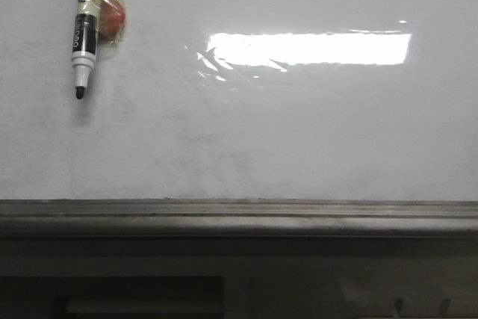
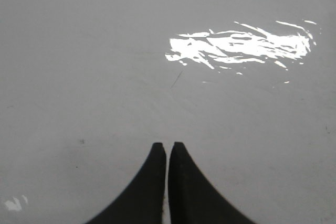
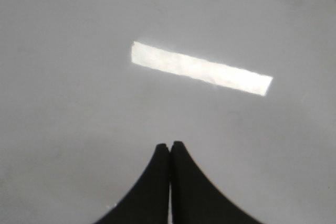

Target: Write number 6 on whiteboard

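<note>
A glossy white-grey whiteboard (image 1: 299,132) fills nearly the whole front view, faintly smudged in its lower middle, with a bright rectangular light reflection (image 1: 310,48) across its upper centre and a grey metal bottom rail (image 1: 239,214) along its lower edge; under the rail lies dim, dark furniture that is hard to make out. A marker pen (image 1: 84,35) hangs point-down against the board's upper left, uncapped, its black tip bare, its upper end cut off by the frame's edge. Just beside its barrel sits a small red object (image 1: 112,16) under clear tape, touching or nearly touching the pen; what it is cannot be told. No drawn stroke of a 6 shows on the board. Neither arm appears in the front view. In the left wrist view the left gripper (image 2: 167,148) has its two dark fingers pressed almost together with nothing between them, bare board ahead of the tips, broken glare (image 2: 241,48) further off. The right gripper (image 3: 169,147) is likewise closed on nothing, a slanted bright bar (image 3: 202,69) ahead of it.
</note>
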Controlling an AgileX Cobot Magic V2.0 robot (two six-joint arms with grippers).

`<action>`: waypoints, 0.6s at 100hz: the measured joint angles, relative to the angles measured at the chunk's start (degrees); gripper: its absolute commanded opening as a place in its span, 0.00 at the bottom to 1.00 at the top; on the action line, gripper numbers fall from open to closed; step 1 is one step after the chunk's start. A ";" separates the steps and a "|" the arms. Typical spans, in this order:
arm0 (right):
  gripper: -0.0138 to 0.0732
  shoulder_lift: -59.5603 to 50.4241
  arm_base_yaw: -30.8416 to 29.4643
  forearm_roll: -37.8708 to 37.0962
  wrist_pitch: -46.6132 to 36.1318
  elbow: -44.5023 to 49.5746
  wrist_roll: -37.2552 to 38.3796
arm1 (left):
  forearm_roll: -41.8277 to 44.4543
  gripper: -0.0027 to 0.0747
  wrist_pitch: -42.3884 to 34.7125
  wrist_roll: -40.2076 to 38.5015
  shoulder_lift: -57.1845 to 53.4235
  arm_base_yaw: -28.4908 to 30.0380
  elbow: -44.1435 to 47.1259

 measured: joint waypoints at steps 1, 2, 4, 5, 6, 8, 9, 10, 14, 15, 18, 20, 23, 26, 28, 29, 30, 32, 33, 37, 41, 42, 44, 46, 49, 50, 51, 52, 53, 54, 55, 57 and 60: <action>0.08 0.00 0.00 0.00 0.00 0.00 0.00 | 0.00 0.01 0.00 0.00 0.00 0.00 0.00; 0.08 0.00 0.00 0.00 0.00 0.00 0.00 | 0.00 0.01 0.00 0.00 0.00 0.00 0.00; 0.08 0.00 0.00 0.00 0.00 0.00 0.00 | 0.00 0.01 0.00 0.00 0.00 0.00 0.00; 0.08 0.00 0.00 0.00 0.00 0.00 0.00 | 0.00 0.01 0.00 0.00 0.00 0.00 0.00; 0.08 0.00 0.00 0.00 0.00 0.00 0.00 | 0.00 0.01 0.00 0.00 0.00 0.00 0.00; 0.08 0.00 0.00 0.00 0.00 0.00 0.00 | 0.00 0.01 0.00 0.00 0.00 0.00 0.00; 0.08 0.00 0.00 0.00 0.00 0.00 0.00 | 0.00 0.01 0.00 0.00 0.00 0.00 0.00; 0.08 0.00 0.00 0.00 0.00 0.00 0.00 | 0.00 0.01 0.00 0.00 0.00 0.00 0.00; 0.08 0.00 0.00 0.00 0.00 0.00 0.00 | 0.00 0.01 0.00 0.00 0.00 0.00 0.00; 0.08 0.00 0.00 0.00 0.00 0.00 0.00 | 0.00 0.01 0.00 0.00 0.00 0.00 0.00; 0.08 0.00 0.00 0.00 0.00 0.00 0.00 | -0.13 0.01 0.00 0.00 0.00 0.00 0.00; 0.08 0.00 0.00 0.00 0.00 0.00 0.00 | -0.25 0.01 0.00 0.00 0.00 0.00 0.00; 0.08 0.00 0.00 0.52 0.00 0.00 0.00 | -0.48 0.01 0.00 0.00 0.00 0.00 0.00; 0.08 0.00 0.00 1.24 0.00 0.00 0.00 | -0.79 0.01 0.00 0.00 0.00 0.00 0.00; 0.08 0.00 0.00 1.85 0.00 0.00 0.00 | -1.08 0.01 0.00 0.00 0.00 0.00 0.00; 0.08 0.00 0.00 2.08 0.00 0.00 0.00 | -1.22 0.01 0.00 0.00 0.00 0.00 0.00; 0.08 0.00 0.00 2.58 0.00 0.00 0.00 | -1.51 0.01 0.00 0.00 0.00 0.00 0.00; 0.08 0.00 0.00 3.21 0.00 0.00 0.00 | -1.94 0.01 0.00 0.00 0.00 0.00 0.00; 0.08 0.00 0.00 3.74 0.00 0.00 0.00 | -2.15 0.01 0.00 0.00 0.00 0.00 0.00; 0.08 0.00 0.00 5.59 0.00 0.00 0.00 | -3.64 0.01 0.00 0.00 0.00 0.00 0.00; 0.08 0.00 0.00 7.29 0.00 0.00 0.00 | -5.66 0.01 0.00 0.00 0.00 0.00 0.00; 0.08 0.00 0.00 8.01 0.00 0.00 0.00 | -6.04 0.01 0.00 0.00 0.00 0.00 0.00; 0.08 0.00 0.00 9.29 0.00 0.00 0.00 | -7.24 0.01 0.00 0.00 0.00 0.00 0.00; 0.08 0.00 0.00 10.17 0.00 0.00 0.00 | -8.58 0.01 0.00 0.00 0.00 0.00 0.00; 0.08 0.00 0.00 12.65 0.00 0.00 0.00 | -10.64 0.01 0.00 0.00 0.00 0.00 0.00; 0.08 0.00 0.00 13.17 0.00 0.00 0.00 | -11.17 0.01 0.00 0.00 0.00 0.00 0.00; 0.08 0.00 0.00 14.23 0.00 0.00 0.00 | -12.26 0.01 0.00 0.00 0.00 0.00 0.00; 0.08 0.00 0.00 14.78 0.00 0.00 0.00 | -12.83 0.01 0.00 0.00 0.00 0.00 0.00; 0.08 0.00 0.00 15.29 0.00 0.00 0.00 | -13.90 0.01 0.00 0.00 0.00 0.00 0.00; 0.08 0.00 0.00 16.42 0.00 0.00 0.00 | -14.47 0.01 0.00 0.00 0.00 0.00 0.00; 0.08 0.00 0.00 16.99 0.00 0.00 0.00 | -15.54 0.01 0.00 0.00 0.00 0.00 0.00; 0.08 0.00 0.00 18.78 -0.03 0.00 0.00 | -16.63 0.01 0.00 0.00 0.00 0.00 0.00; 0.08 0.00 0.00 21.30 -0.48 0.00 0.00 | -19.56 0.01 0.00 0.00 0.00 0.00 0.00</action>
